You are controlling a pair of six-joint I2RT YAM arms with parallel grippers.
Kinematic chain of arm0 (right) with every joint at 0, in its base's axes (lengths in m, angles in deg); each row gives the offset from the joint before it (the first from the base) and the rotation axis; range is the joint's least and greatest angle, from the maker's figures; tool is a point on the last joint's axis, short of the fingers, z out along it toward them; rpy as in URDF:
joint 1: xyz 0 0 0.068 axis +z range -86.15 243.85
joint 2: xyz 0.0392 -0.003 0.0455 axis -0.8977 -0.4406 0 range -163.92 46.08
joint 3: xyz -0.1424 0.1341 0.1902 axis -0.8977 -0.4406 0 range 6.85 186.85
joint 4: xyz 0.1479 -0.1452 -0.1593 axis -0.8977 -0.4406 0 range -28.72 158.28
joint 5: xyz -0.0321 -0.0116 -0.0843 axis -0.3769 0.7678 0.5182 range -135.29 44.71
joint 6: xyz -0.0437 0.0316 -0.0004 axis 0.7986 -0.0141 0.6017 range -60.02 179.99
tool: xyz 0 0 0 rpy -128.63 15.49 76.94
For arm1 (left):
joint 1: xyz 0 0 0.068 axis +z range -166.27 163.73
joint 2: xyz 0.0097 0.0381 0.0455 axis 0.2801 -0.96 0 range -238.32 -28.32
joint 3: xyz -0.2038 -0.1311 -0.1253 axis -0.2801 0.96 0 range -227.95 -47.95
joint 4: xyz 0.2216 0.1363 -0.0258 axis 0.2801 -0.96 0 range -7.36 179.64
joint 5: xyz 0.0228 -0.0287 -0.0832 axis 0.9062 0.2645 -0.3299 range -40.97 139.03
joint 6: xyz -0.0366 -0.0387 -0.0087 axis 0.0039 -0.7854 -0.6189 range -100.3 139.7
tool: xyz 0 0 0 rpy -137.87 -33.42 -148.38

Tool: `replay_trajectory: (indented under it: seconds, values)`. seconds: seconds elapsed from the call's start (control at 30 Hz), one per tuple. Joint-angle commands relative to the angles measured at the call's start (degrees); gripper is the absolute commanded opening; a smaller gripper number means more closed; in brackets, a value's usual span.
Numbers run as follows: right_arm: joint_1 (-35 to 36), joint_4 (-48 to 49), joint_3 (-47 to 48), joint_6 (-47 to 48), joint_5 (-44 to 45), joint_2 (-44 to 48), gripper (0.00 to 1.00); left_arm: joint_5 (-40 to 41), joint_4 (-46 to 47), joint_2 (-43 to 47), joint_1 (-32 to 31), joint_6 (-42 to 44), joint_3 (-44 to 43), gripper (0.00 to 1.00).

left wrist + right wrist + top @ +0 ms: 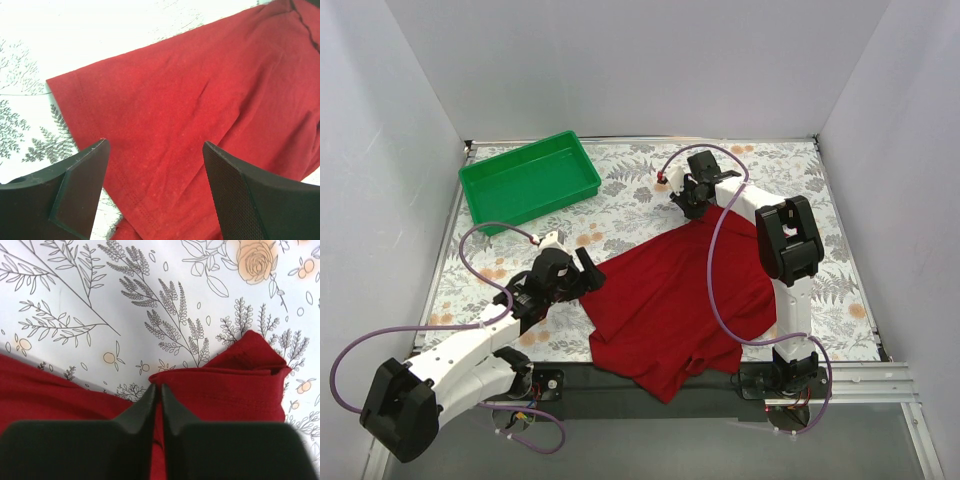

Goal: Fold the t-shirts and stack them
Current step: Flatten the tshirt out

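I see a green plastic tray (529, 182) at ten o'clock on my desk (642, 186), whose cover is leaf-and-flower printed.

The right gripper (156, 389), jaws together, pinches the t-shirt (230, 390).

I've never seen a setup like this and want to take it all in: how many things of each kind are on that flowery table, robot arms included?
Red t-shirt: 1
Green tray: 1
Robot arms: 2, left and right
Total: 4
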Motion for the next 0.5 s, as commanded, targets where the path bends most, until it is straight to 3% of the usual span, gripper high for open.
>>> replay_trajectory:
  seconds: [0.0, 0.13, 0.47]
  values:
    - [0.0, 0.1, 2.6, -0.6, 1.2, -0.4, 0.10, 1.7, -0.3, 1.1, 0.3, -0.6, 1.1, 0.70]
    - [-0.3, 0.2, 3.4, -0.8, 0.8, 1.1, 0.01, 2.0, -0.2, 0.8, 0.2, -0.7, 1.3, 0.70]
    - [-5.8, 0.1, 3.2, -1.6, -7.3, 9.2, 0.01, 5.2, 0.4, -0.8, 0.2, -1.6, 2.1, 0.70]
